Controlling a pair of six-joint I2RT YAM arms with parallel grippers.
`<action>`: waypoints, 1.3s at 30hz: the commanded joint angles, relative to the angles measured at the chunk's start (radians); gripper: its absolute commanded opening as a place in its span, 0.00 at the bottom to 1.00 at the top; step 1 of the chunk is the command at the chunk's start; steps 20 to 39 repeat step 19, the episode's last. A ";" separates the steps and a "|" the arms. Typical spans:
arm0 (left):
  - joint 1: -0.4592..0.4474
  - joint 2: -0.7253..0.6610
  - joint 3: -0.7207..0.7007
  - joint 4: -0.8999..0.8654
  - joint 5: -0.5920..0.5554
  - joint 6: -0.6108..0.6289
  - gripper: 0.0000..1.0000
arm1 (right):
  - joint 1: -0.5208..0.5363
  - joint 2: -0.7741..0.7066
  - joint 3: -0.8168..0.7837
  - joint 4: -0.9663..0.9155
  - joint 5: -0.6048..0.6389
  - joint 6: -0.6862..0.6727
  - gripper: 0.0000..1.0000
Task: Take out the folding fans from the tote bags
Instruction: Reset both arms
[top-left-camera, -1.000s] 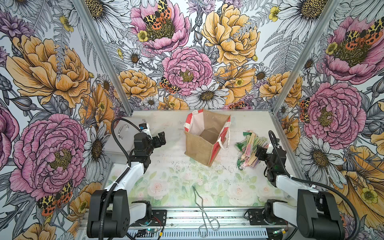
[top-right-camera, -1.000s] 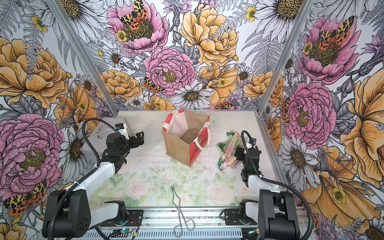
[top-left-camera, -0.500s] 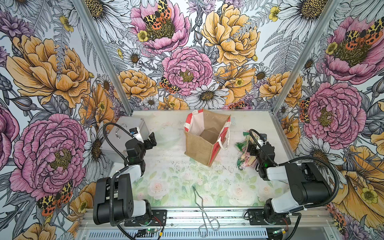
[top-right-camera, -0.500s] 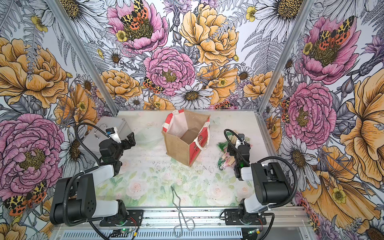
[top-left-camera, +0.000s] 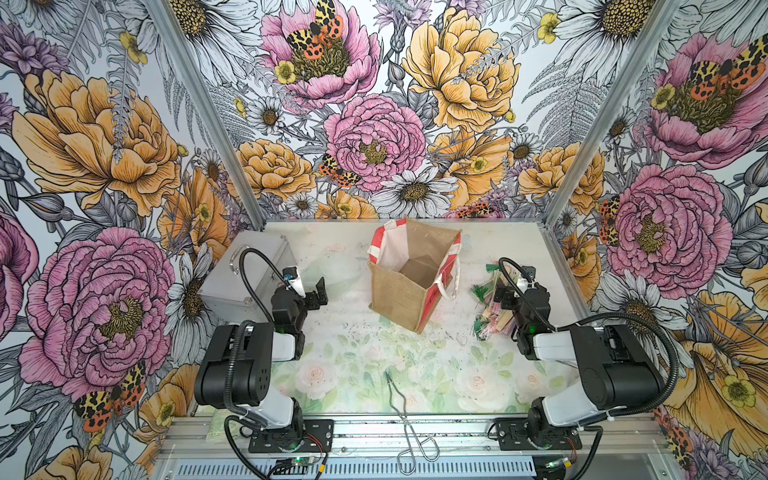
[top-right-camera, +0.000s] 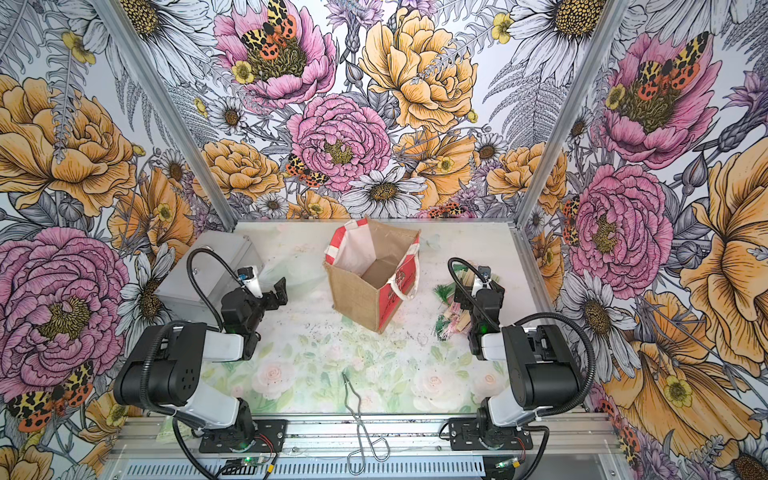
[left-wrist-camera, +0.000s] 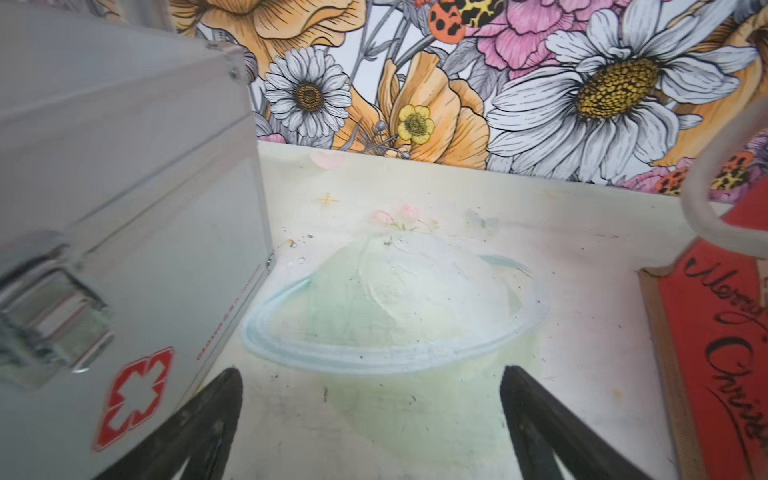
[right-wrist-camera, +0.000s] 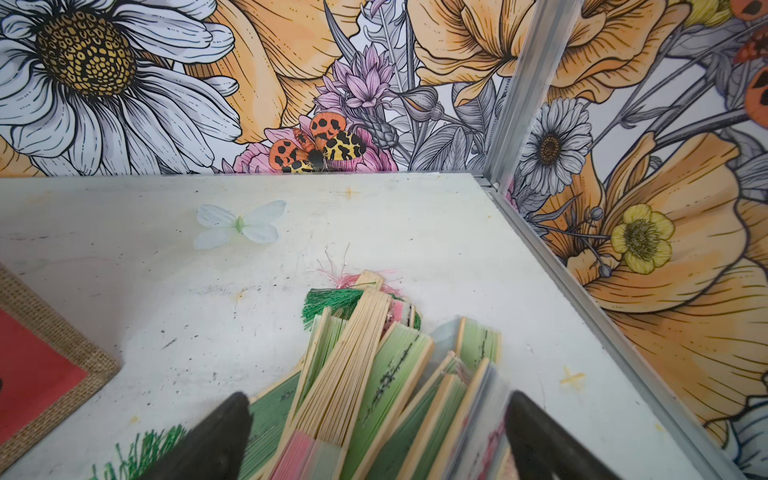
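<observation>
Boxy tan jute tote bag (top-left-camera: 409, 286) looks empty (floor bare); slim pale-slatted folding fans (right-wrist-camera: 365, 345) lie piled on the surface (right-wrist-camera: 124, 257) beside it. Right claw (right-wrist-camera: 378, 401) hangs released above them, left claw (left-wrist-camera: 370, 371) likewise. Seemingly unfinished: fans are still outside the bag.

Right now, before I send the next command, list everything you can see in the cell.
tote bag: one, tan jute with red-and-white striped panels, upright mid-table; what shows of the inside looks empty
folding fans: several, exact count unclear, pale wood with green or pink, piled on the table right of the bag
metal case: one, grey with a red cross, far left of the table
tongs: one pair, bare metal, front edge, centre
table: one, pale floral print
left arm: black and white, beside the case, jaws open, empty
right arm: black and white, over the fan pile, jaws open
</observation>
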 joint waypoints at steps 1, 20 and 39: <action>0.001 0.001 0.002 0.079 -0.075 0.020 0.98 | 0.005 -0.003 0.018 0.013 0.013 -0.001 1.00; -0.090 -0.001 0.016 0.048 -0.321 0.060 0.98 | 0.005 -0.002 0.020 0.013 0.013 -0.001 1.00; -0.090 -0.001 0.016 0.048 -0.321 0.060 0.98 | 0.005 -0.002 0.020 0.013 0.013 -0.001 1.00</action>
